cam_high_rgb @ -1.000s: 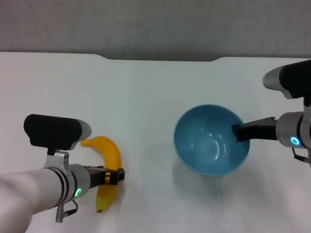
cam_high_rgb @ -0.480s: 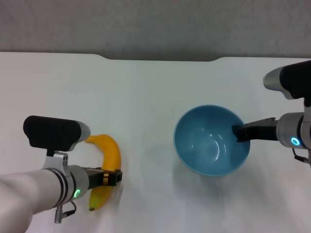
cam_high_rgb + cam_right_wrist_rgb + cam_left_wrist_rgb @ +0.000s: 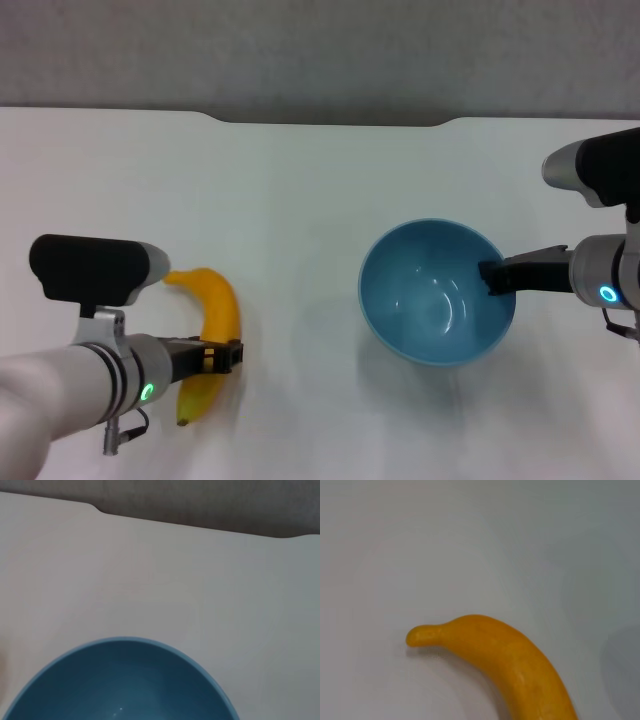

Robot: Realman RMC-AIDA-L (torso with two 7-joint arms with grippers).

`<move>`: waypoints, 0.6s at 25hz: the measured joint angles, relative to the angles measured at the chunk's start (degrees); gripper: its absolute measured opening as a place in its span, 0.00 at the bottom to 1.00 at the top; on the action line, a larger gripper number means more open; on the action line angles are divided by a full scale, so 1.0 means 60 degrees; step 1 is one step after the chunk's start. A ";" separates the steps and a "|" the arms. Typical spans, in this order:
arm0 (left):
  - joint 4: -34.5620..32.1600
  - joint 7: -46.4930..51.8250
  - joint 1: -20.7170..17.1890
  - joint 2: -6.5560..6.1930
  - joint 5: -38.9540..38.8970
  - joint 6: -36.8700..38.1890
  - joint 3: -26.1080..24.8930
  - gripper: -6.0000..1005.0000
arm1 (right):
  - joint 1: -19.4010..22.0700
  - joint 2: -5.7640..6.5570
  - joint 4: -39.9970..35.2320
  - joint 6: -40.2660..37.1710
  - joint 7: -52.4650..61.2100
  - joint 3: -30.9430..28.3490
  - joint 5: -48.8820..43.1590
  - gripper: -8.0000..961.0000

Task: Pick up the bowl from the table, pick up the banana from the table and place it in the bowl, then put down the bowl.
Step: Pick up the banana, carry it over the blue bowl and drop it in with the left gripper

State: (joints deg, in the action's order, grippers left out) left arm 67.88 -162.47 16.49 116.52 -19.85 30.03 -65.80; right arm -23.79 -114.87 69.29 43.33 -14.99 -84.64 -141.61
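The yellow-orange banana (image 3: 214,306) is at the near left of the white table (image 3: 300,200). My left gripper (image 3: 228,354) is shut across its middle. The left wrist view shows the banana's stem half (image 3: 510,660) with the tabletop behind it. The light blue bowl (image 3: 430,295) is at the right, empty. My right gripper (image 3: 490,275) is shut on the bowl's right rim. The right wrist view shows the bowl's inside (image 3: 120,685) below the camera. I cannot tell whether the bowl or the banana touches the table.
The table's far edge has a shallow notch (image 3: 330,122) with a grey floor beyond it. Bare white tabletop lies between the banana and the bowl.
My left gripper and the banana have shifted a little to the left together, and the banana's dark tip has swung left. The bowl and the right arm have hardly moved.
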 joint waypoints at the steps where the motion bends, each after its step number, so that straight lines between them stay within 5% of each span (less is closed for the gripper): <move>1: 0.0085 -0.0010 -0.0067 -0.0002 0.0012 -0.0002 -0.0058 0.51 | 0.0003 0.0001 -0.0017 -0.0003 -0.0005 0.0000 0.0007 0.04; 15: 0.3532 -0.0049 -0.1761 -0.0042 0.1013 0.0141 -0.0596 0.51 | -0.0530 -0.0014 -0.0856 -0.0386 -0.0061 0.0635 0.0805 0.04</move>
State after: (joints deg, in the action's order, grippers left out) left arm 89.07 -162.76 5.92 116.27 -13.77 30.87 -69.37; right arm -26.97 -114.96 64.15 41.02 -15.36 -80.83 -136.78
